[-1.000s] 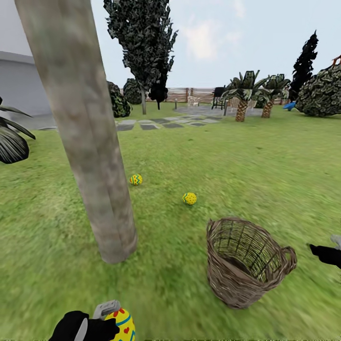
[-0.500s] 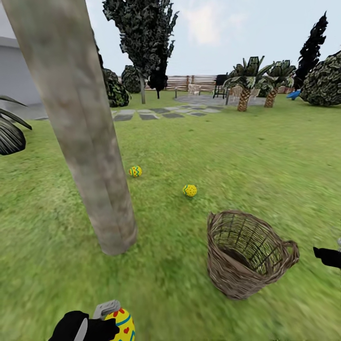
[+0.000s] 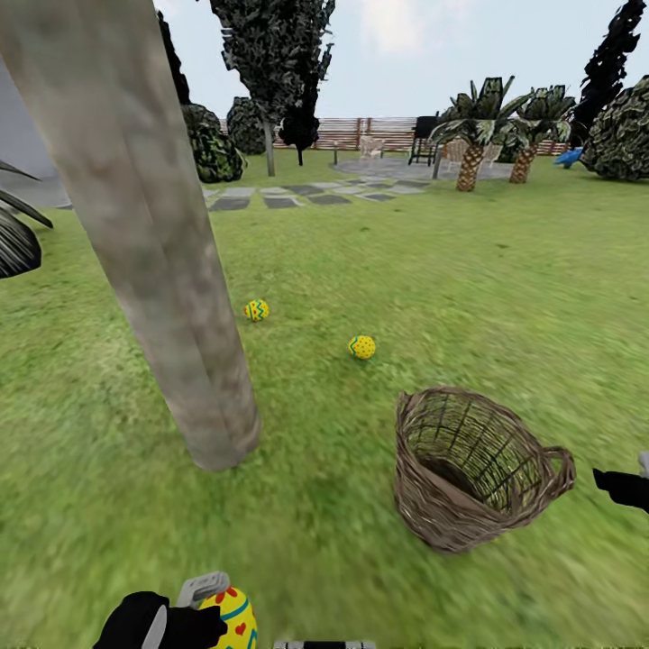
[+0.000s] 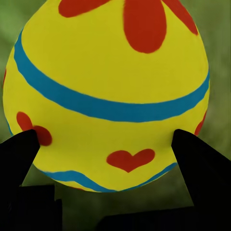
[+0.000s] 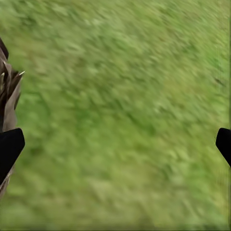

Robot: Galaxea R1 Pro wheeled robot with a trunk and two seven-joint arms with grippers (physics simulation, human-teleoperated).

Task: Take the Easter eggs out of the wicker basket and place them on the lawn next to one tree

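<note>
My left gripper (image 3: pixel 204 613) is at the bottom edge of the head view, shut on a yellow Easter egg (image 3: pixel 236 624) with blue bands and red hearts. The left wrist view shows that egg (image 4: pixel 110 91) close up between the black fingers (image 4: pixel 21 149). Two more eggs lie on the lawn (image 3: pixel 469 297): one (image 3: pixel 257 310) just behind the tree trunk (image 3: pixel 171 297), another (image 3: pixel 362 347) a little to its right. The wicker basket (image 3: pixel 469 469) stands tilted on the grass right of the trunk, nothing visible inside. My right gripper (image 3: pixel 622 487) hovers open beside its handle, over grass (image 5: pixel 115 147).
A grey stepping-stone path (image 3: pixel 297 196) crosses the far lawn toward a paved patch with chairs. Short palms (image 3: pixel 469 153), dark cypresses (image 3: pixel 275 63), bushes (image 3: pixel 212 153) and a wooden fence (image 3: pixel 379 133) line the back. A spiky plant (image 3: pixel 13 239) pokes in at the left.
The whole head picture has shifted: trunk, eggs and basket sit higher and the trunk looms larger, so the camera moved. Both grippers keep their places and the left still holds its egg.
</note>
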